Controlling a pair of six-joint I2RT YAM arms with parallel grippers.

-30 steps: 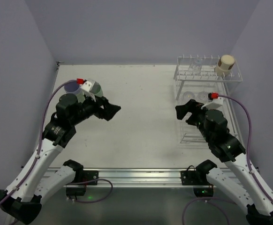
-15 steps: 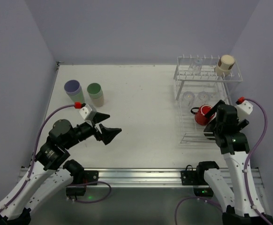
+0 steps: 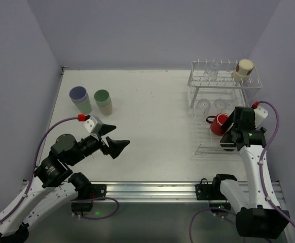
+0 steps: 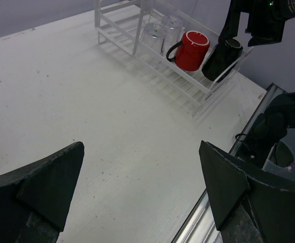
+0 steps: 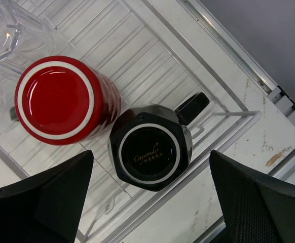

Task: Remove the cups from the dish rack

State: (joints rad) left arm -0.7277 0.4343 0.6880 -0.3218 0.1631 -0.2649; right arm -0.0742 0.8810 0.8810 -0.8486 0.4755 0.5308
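Dish rack stands at 2 o'clock on the table.
Upper tier: beige tumbler at its 3 o'clock end, closed end up.
Lower tier: two clear glasses at the 12 o'clock side. The red mug and black mug sit side by side, touching, at the 6 o'clock side. Both are bottoms up, and the left wrist view shows their long axes tilted off vertical. In the right wrist view the black mug's handle points to 2 o'clock.
Out of the rack: lavender tumbler and green tumbler, upright with mouths up, side by side at 10 o'clock on the table.
Right gripper hovers over the black mug, fingers spread wide, no contact.
Left gripper has its fingers spread wide above bare table at 7 o'clock.
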